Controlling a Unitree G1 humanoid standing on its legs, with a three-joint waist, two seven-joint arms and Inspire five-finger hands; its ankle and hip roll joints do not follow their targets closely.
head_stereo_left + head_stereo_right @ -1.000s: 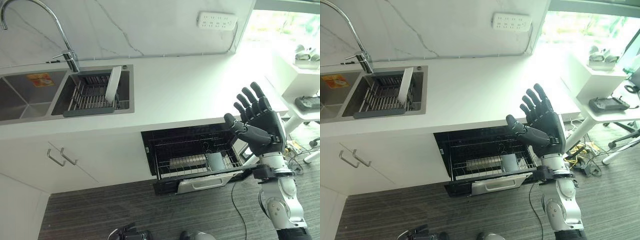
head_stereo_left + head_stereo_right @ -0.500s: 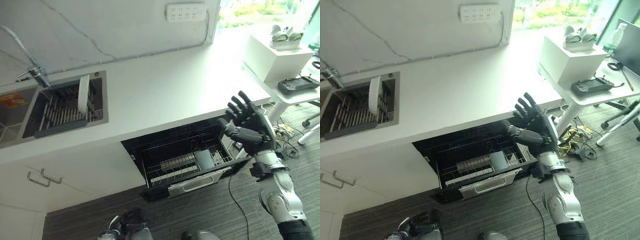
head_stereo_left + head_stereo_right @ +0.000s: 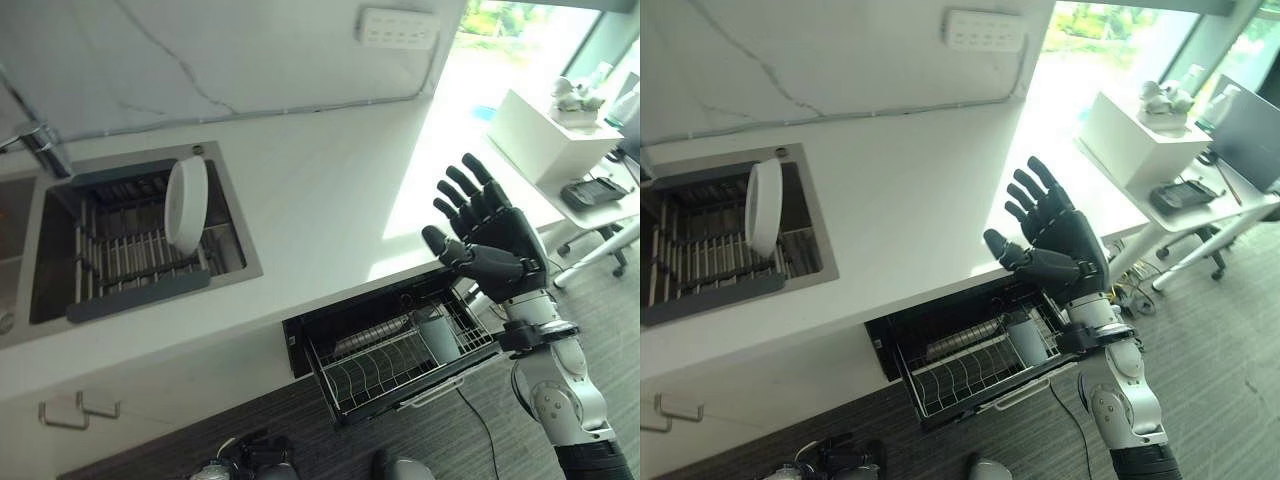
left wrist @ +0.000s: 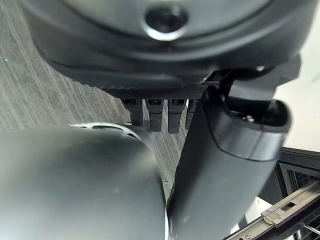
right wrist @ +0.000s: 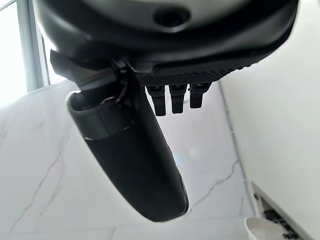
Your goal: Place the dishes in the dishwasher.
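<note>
While right hand [image 3: 500,235] is hovering open-fingered over the surface's front edge, white plate [image 3: 186,204] is standing in sink rack [image 3: 120,262]; looks stiff, slippery, breakable — grip its top rim.

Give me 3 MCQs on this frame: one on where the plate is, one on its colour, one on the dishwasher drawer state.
1. Where is the plate?
A. in the sink rack
B. in the dishwasher drawer
C. in the right hand

2. What colour is the plate?
A. black
B. white
C. blue

3. How is the dishwasher drawer?
A. shut flush with the cabinet
B. pulled out under the counter
C. lifted onto the counter

Answers: 1 A, the plate stands on edge in the sink rack. 2 B, it is plain white against the dark rack. 3 B, the drawer's wire basket sticks out below the counter edge, while the right hand is raised open above it, holding nothing.
</note>
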